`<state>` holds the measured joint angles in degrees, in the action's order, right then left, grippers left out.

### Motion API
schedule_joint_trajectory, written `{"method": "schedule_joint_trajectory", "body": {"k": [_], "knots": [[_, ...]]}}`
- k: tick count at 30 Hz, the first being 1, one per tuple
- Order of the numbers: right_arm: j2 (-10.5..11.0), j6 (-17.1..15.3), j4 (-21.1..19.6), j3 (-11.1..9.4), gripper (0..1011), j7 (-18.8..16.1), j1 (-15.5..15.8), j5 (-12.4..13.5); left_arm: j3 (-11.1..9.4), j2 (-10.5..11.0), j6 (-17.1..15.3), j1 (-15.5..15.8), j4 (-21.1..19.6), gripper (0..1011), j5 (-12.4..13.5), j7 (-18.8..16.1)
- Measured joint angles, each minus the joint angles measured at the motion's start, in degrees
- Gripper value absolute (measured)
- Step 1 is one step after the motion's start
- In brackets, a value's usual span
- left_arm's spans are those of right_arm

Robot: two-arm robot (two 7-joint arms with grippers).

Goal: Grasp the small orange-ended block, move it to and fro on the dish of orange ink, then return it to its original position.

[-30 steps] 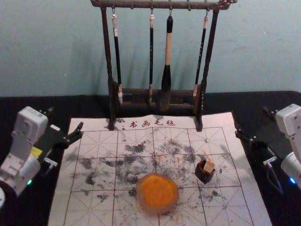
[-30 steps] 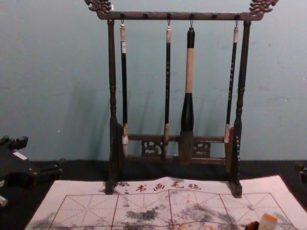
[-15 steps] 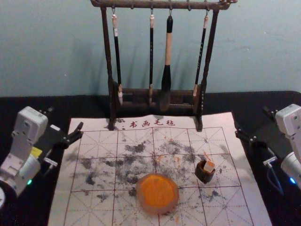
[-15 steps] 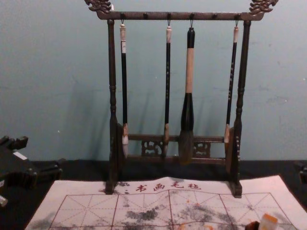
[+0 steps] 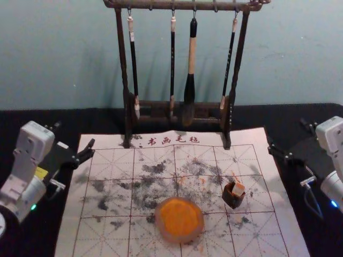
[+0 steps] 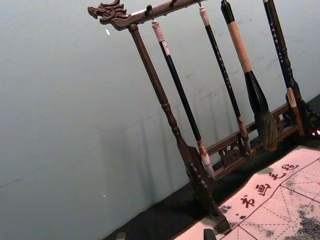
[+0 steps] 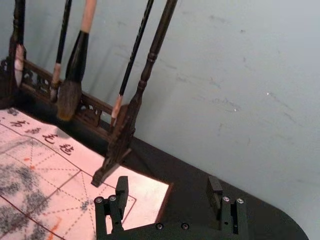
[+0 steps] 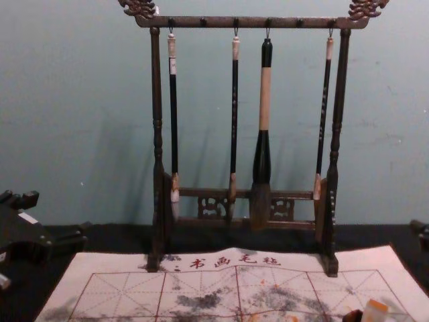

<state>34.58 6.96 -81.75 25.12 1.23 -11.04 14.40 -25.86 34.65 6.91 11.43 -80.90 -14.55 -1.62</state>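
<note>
The left tool (image 5: 75, 134) hangs at the mat's (image 5: 107, 166) left edge, fingers apart. One rack (image 5: 177, 6) carries four brushes (image 5: 191, 53); nearer lies one dish (image 5: 159, 218) of orange ink. To its right, one block (image 5: 238, 189) leans in one dark holder (image 5: 231, 199). The right tool (image 7: 168, 179) hangs past it, fingers spread. The grasp seems yet to begin; next, the right tool probably reaches in and closes on the block.

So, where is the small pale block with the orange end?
In the head view, the block sits in a small dark holder, on the robot's right of the round dish of orange ink.
</note>
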Motion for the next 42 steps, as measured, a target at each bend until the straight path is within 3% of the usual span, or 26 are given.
{"method": "schedule_joint_trajectory", "body": {"k": [6,10,17,23,34,42], "knots": [[0.7,0.4,-2.6,-1.6,1002,-2.1,1.6,1.3,0.0,0.0,0.0,0.0,0.0,1001,0.0,0.0],[2.0,1.3,-5.0,-2.9,1002,-5.6,3.2,3.7,0.0,0.0,0.0,0.0,0.0,1001,0.0,0.0],[5.5,3.9,-9.9,-4.1,1002,-14.6,6.7,8.3,0.0,0.0,0.0,0.0,0.0,1001,0.0,0.0],[6.8,5.2,-11.8,-3.7,1002,-20.5,8.5,10.0,0.0,0.0,0.0,0.0,0.0,1001,0.0,0.0],[7.0,2.6,-11.0,-2.5,1002,-28.2,9.1,13.0,0.0,0.0,0.0,0.0,0.0,1001,0.0,0.0],[5.7,0.2,-8.6,-1.9,1002,-30.9,8.1,13.3,0.0,0.0,0.0,0.0,0.0,1001,0.0,0.0]]}}
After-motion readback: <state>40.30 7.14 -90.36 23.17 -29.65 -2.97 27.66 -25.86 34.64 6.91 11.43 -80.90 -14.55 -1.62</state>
